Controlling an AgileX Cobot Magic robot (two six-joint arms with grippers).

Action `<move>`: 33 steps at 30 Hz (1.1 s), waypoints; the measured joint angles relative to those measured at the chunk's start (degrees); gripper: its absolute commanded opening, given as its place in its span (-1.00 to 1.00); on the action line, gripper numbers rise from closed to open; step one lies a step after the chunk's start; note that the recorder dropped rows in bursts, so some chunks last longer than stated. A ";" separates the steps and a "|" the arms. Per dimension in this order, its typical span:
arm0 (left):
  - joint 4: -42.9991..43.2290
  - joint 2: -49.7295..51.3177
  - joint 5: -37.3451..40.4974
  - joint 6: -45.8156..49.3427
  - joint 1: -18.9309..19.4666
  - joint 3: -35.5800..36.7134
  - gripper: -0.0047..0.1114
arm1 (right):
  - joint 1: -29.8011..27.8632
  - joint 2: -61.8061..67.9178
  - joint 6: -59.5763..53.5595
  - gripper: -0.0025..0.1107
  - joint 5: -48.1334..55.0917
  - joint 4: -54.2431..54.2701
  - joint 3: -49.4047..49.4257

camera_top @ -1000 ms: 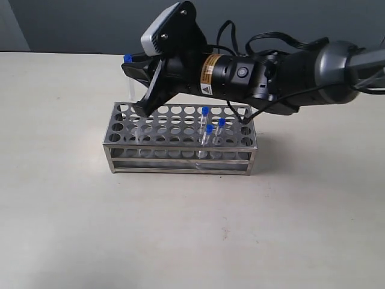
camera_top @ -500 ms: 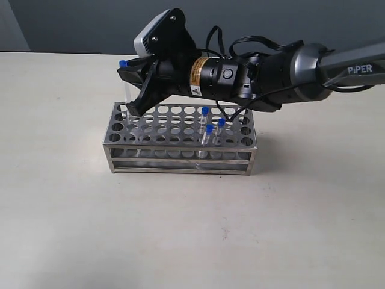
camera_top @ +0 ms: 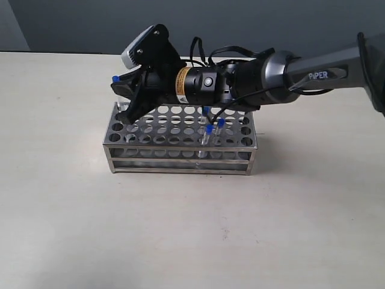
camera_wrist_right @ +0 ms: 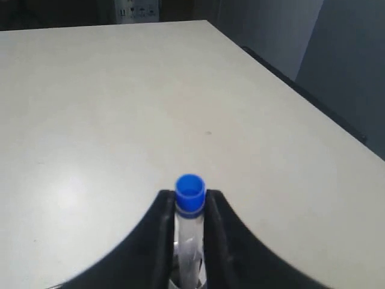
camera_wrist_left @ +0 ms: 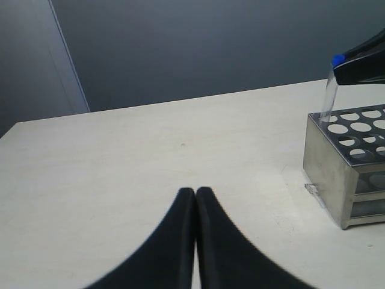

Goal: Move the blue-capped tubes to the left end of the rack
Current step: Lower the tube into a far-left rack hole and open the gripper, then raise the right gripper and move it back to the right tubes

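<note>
4 blue-capped tubes (camera_top: 209, 129); 1 rack (camera_top: 157, 158); 2 claws (camera_wrist_left: 195, 192) (camera_wrist_right: 190, 197).

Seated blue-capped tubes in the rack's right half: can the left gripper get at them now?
Probably not. The left gripper is shut and sits off the rack's left end, and the right arm lies across the rack just above those three tubes.

- A pale cream table (camera_top: 180, 229) with a matte, faintly speckled top takes up most of the scene.
- A dark blue-grey wall (camera_top: 252, 21) rises behind its far edge.
- A lighter grey panel (camera_wrist_left: 30, 72) stands upright at the wall's left.
- A small clear scrap (camera_wrist_left: 313, 191) lies flat on the table.
- A white socket plate (camera_wrist_right: 137, 10), blurred, sits on a dark surface beyond the table.
</note>
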 measured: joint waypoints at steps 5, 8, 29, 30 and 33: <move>0.00 0.00 0.00 0.00 0.00 0.00 -0.90 | 0.10 3.08 2.69 -0.97 2.57 -1.19 -1.45; 0.00 0.00 0.00 0.00 0.00 0.00 -0.90 | 0.21 3.52 2.90 -0.97 2.89 -1.45 -1.54; 0.00 0.00 0.00 0.00 0.00 0.00 -0.90 | 0.21 2.51 4.35 -0.13 3.77 -2.83 -1.54; 0.00 0.00 0.00 0.00 0.00 0.00 -0.90 | 0.21 1.98 4.35 -0.14 3.89 -2.91 -1.54; 0.00 0.00 0.00 0.00 0.00 0.00 -0.90 | 0.21 0.35 4.46 -0.14 4.70 -2.91 -1.66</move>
